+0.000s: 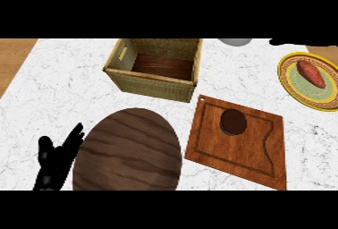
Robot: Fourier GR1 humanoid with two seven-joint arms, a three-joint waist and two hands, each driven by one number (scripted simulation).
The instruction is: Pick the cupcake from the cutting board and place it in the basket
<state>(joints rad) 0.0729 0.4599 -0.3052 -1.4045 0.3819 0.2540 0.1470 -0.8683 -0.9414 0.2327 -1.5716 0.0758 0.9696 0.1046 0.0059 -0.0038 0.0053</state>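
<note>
Left hand [56, 156] rests at the lower left edge with fingers spread, holding nothing. On the bench [66, 89], the cupcake [232, 122] sits on the cutting board [247, 154], apart from the basket [155, 85] beyond it

Cupcake [232, 122] sits on cutting board [254, 152], basket [153, 85] beyond, left hand [56, 159] resting open.
</note>
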